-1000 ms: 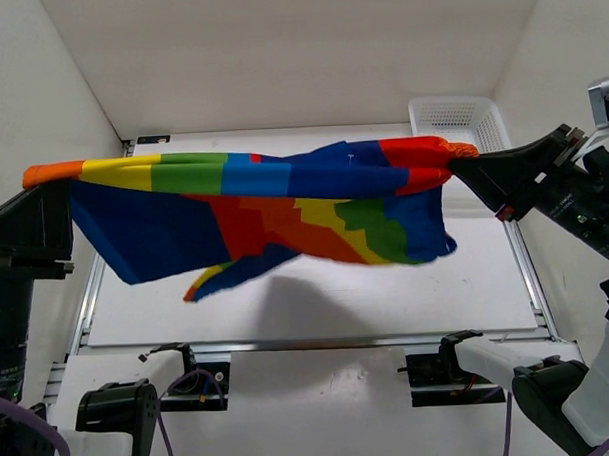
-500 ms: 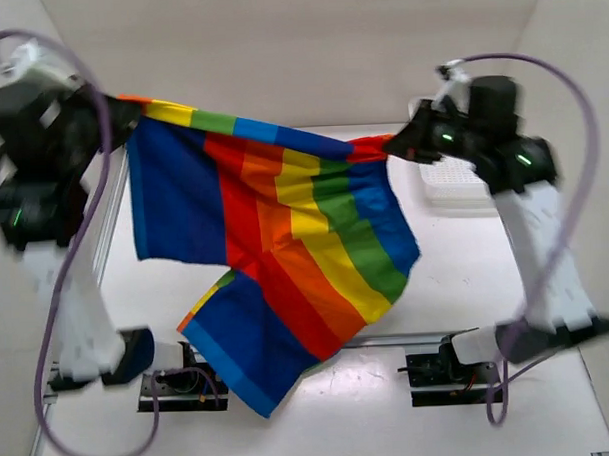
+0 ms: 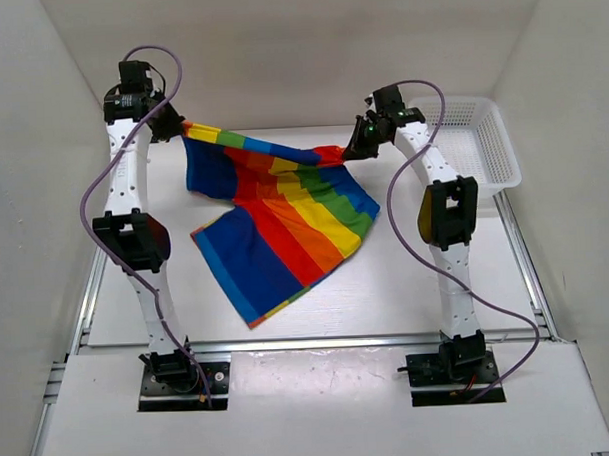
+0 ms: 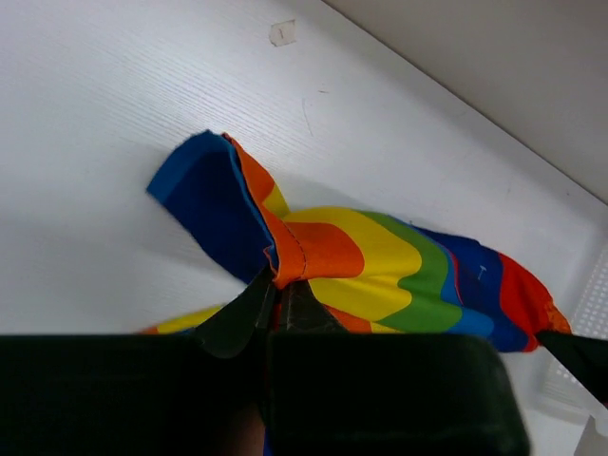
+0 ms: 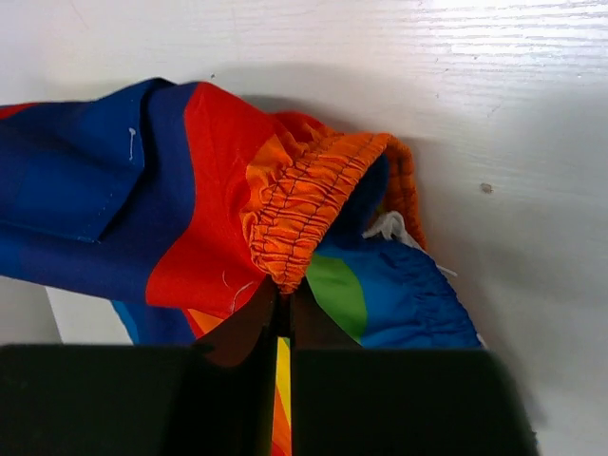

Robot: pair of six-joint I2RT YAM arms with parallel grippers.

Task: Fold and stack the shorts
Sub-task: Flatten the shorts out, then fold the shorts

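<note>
The rainbow-striped shorts (image 3: 284, 224) hang stretched between both grippers at the back of the table, with the lower part lying spread on the table toward the front. My left gripper (image 3: 178, 124) is shut on the left end of their top edge; the left wrist view shows its tips (image 4: 278, 290) pinching an orange hem of the shorts (image 4: 380, 266). My right gripper (image 3: 354, 146) is shut on the right end; the right wrist view shows its tips (image 5: 282, 294) pinching the gathered orange waistband of the shorts (image 5: 190, 218).
A white mesh basket (image 3: 477, 142) stands at the back right, close behind the right arm. White walls close in the table (image 3: 436, 273) at the back and both sides. A metal rail runs along the front edge by the arm bases.
Both arms have swung from up near the camera to the back of the table and lowered. The shorts went with them and now drape onto the table.
</note>
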